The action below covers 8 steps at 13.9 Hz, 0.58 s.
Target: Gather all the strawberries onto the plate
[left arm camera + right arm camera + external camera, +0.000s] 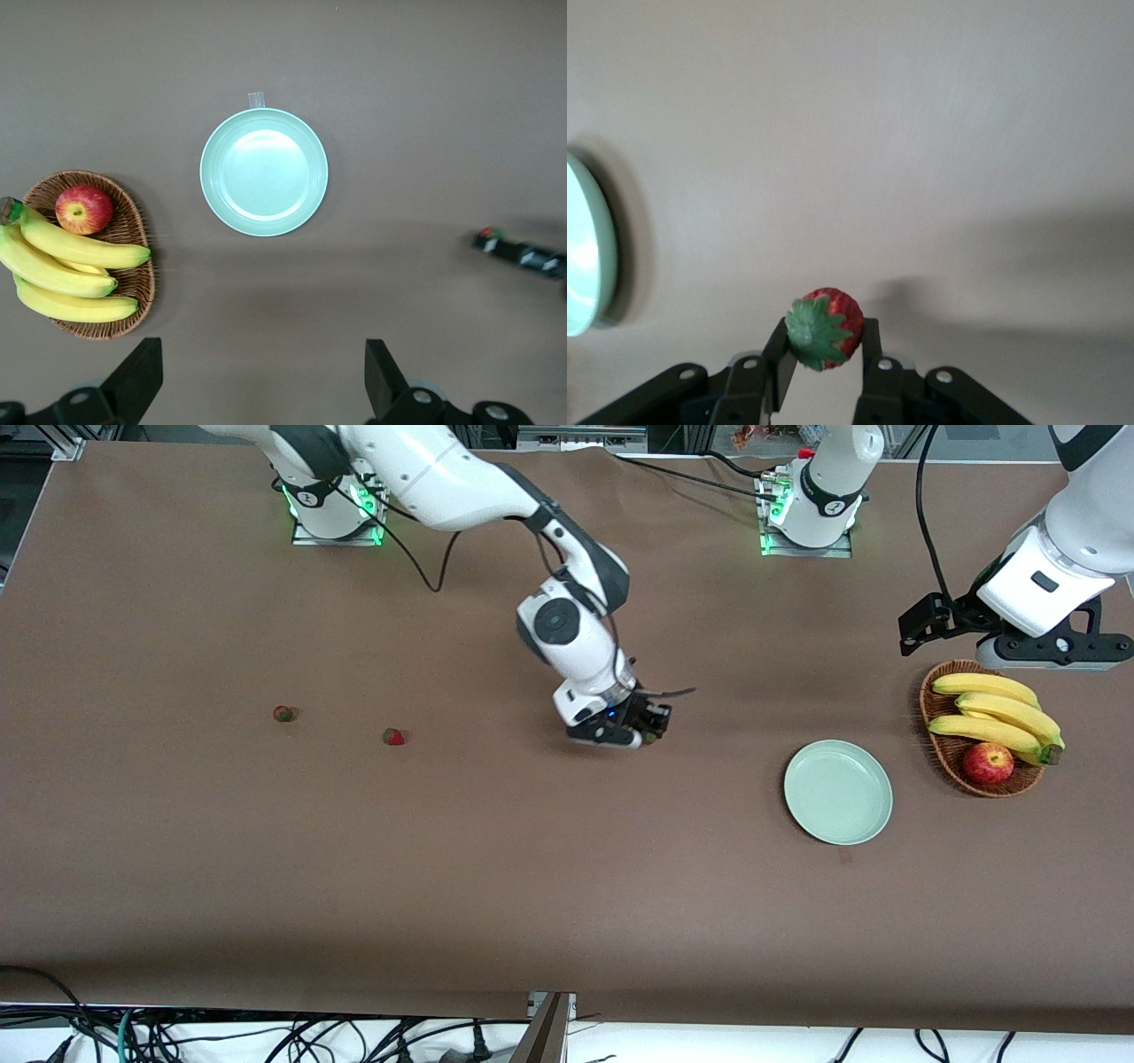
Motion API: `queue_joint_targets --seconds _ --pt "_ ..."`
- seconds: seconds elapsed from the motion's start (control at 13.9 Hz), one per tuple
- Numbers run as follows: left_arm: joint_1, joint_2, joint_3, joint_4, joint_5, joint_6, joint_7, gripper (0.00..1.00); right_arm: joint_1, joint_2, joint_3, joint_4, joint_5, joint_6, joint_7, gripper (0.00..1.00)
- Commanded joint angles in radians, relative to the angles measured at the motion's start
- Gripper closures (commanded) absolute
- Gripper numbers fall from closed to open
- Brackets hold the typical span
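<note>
The jaws of your right gripper (824,354) pinch one strawberry (825,328) above the bare table (532,868), well short of the plate (838,792); a loose squeeze could drop it. Two strawberries (393,737) (283,713) wait toward the right arm's end. Your left gripper (257,385) waits with jaws spread over the basket (941,753).

Both arms are wearing glossy white shells with dark grey bands at the joints, and green lights are glowing at the square metal plates under their bases (black cables are trailing from each). The right gripper (651,734) is showing black fingers (780,367) with small pale screw heads along its black body, under a white wrist marked by a dark round disc. The left gripper (257,376) is showing two plain black fingers (137,376) beneath a white housing with a black camera bracket.
</note>
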Motion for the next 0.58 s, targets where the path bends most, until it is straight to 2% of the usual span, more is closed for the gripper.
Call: queue_joint_targets --seconds 0.0,0.14,0.22,0.29,0.5 --pt "-0.004 -0.007 0.004 0.000 0.000 -0.013 0.007 0.00 0.050 0.030 -0.064 0.064 0.005 0.013 0.105 0.36" --pt "-0.004 -0.007 0.004 0.000 0.000 -0.013 0.007 0.00 0.049 0.016 -0.067 0.064 0.003 0.007 0.117 0.20" --pt "-0.004 -0.007 0.004 0.000 0.000 -0.013 0.008 0.00 0.041 0.004 -0.067 0.064 0.003 -0.001 0.114 0.18" --pt "-0.003 -0.006 0.004 0.000 0.000 -0.013 0.008 0.00 0.032 -0.022 -0.072 0.064 0.003 -0.057 0.111 0.15" --pt "-0.001 -0.007 0.004 0.000 0.000 -0.013 0.008 0.00 -0.012 -0.134 -0.153 0.064 0.008 -0.347 0.035 0.05"
